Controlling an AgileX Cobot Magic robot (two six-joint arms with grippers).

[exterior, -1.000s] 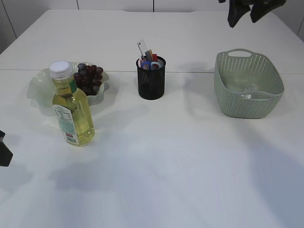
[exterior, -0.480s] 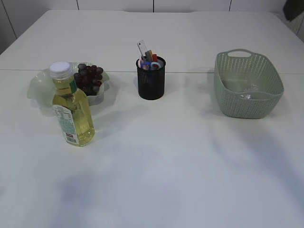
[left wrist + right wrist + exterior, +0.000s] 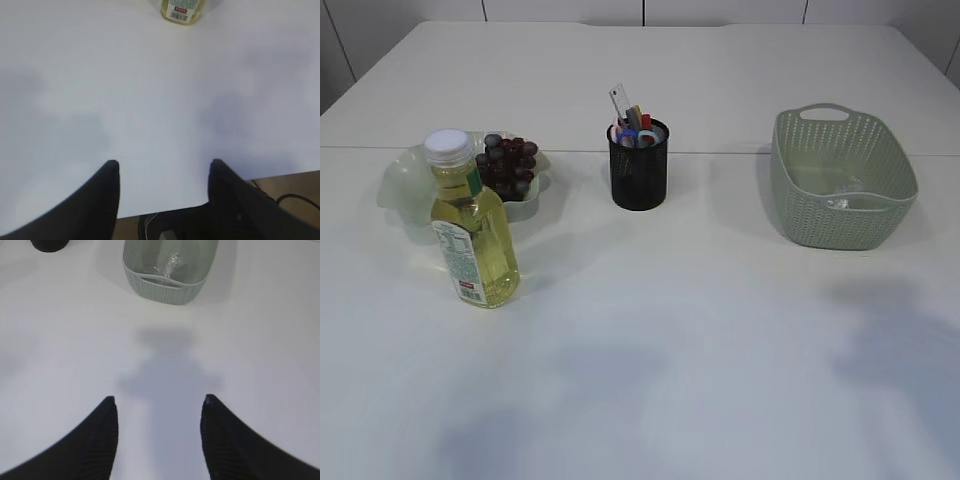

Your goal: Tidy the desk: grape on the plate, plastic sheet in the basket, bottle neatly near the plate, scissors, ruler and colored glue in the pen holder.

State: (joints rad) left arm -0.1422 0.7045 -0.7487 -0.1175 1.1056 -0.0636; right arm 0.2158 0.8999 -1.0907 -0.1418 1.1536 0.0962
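Both grippers: you had them clear of the exterior view, seen only by their own wrist cameras.
Left gripper (image 3: 164, 167): jaws stood spread, nothing between them, over bare table (image 3: 150, 100) near its front edge.
Right gripper (image 3: 159, 405): jaws spread too, empty, above the table with its shadow ahead.
Bottle (image 3: 471, 222): upright, white cap on, touching the plate's front from the 6 o'clock side; its base showed at 12 o'clock in the left wrist view.
Grape (image 3: 507, 165): bunch sat on the plate (image 3: 398, 180).
Pen holder (image 3: 639, 165): black mesh cup at table center, about 3 o'clock of the plate. You had scissors (image 3: 639, 136), ruler (image 3: 618, 103) and other colored items standing in it; colored glue could not be told apart.
Basket (image 3: 842, 180): at 3 o'clock of the pen holder, well apart.
Plastic sheet (image 3: 170, 265): clear, crumpled, lay inside the basket.
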